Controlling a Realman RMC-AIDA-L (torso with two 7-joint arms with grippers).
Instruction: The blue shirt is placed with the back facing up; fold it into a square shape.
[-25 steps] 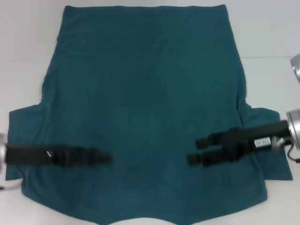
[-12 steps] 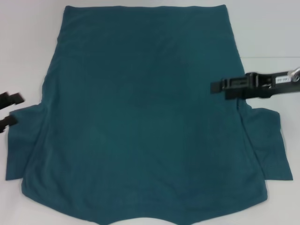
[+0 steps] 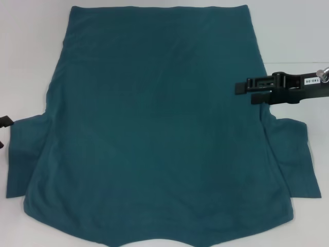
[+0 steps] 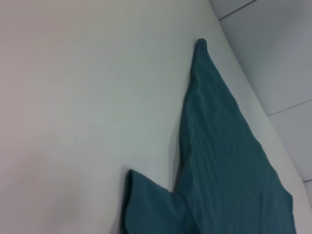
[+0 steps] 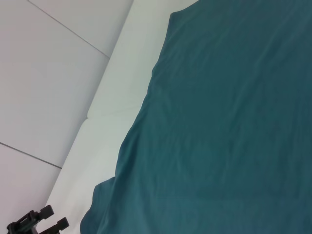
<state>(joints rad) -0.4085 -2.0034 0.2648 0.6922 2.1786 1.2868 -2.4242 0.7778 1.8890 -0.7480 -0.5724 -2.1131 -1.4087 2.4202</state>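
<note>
Teal shirt lies flat on the white surface, plain side up, spread out and unfolded. Hem at the far edge, both short sleeves out to the sides near the robot, collar edge nearest the camera. No lettering visible.

Right tool hangs over the shirt's right edge, just past the sleeve, arm coming in from the right. Its two black fingers sit one above the other with a wide gap, nothing between them: released, not grasping cloth.

Left tool is mostly out of the head view at the left edge, just beside the left sleeve; only dark finger tips show, apart from the cloth. It is spread, not clenched. It also shows far off in the right wrist view, over bare surface next to the sleeve.

Left wrist view: shirt's side edge and one sleeve on the surface, light wrinkles along the edge.
</note>
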